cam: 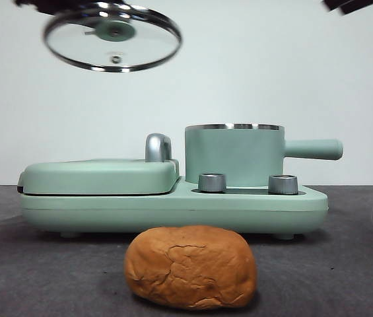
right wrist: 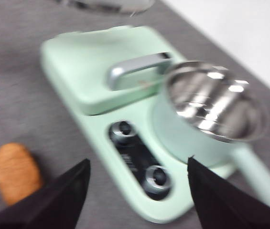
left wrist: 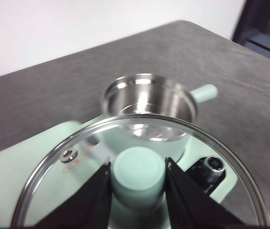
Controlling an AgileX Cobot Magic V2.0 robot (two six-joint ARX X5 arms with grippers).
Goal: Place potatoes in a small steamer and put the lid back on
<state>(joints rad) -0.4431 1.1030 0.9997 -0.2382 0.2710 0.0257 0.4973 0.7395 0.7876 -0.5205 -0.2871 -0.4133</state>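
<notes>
1. One bread roll (cam: 191,267) lies on the table (cam: 344,264), at 6 o'clock of the steamer (cam: 234,156); nothing is loaded yet.
2. Lid (cam: 113,36) is off, hanging high at 10 o'clock of the steamer, its knob (left wrist: 139,174) pinched by the left claw (left wrist: 138,191).
3. Right claw (right wrist: 138,181) hovers partly open above the dials (right wrist: 139,160), holding nothing.
4. Left to do, I judge: load the bread roll, then replace the lid.
5. Wrist views show the steamer's steel inside bare; the front view hides it, but shows the lid's tilt.

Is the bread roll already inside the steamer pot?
No. In the front view the bread roll lies on the table in front of the appliance, and the left wrist view shows the steamer pot empty.
</notes>
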